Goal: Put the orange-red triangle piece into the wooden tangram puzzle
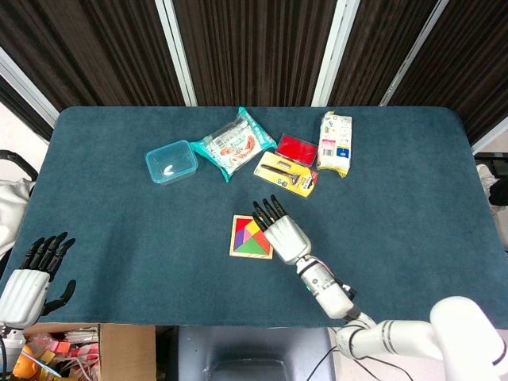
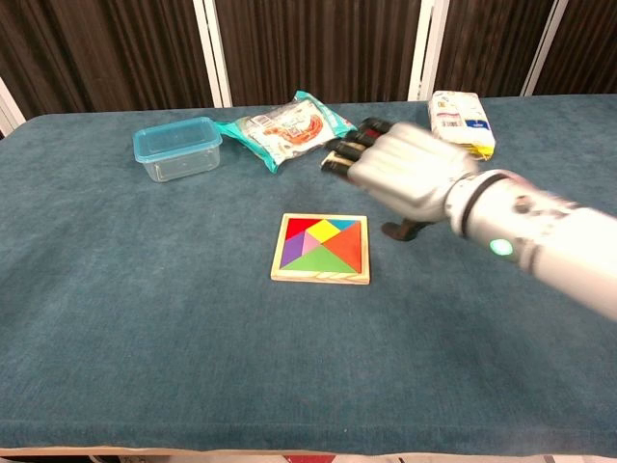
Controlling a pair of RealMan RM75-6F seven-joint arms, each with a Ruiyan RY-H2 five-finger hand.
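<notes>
Chest view: right hand (image 2: pixel 405 174) above table, fingers (image 2: pixel 349 152) extended.

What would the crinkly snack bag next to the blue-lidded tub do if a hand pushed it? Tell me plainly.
The snack bag would probably crumple and flex rather than slide as one piece, since its wrapper looks soft and wrinkled. It seems light for its size, so it may skid on the teal tablecloth. Lying flat, it is unlikely to roll or tip, but it might nudge the plastic tub beside it.

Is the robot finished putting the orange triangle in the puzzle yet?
It looks done. The orange-red triangle lies flat inside the wooden tangram puzzle, with no gaps showing. The right robot hand holds nothing and is raised off the puzzle. The left robot hand sits empty at the table's edge. Nothing seems left.
</notes>
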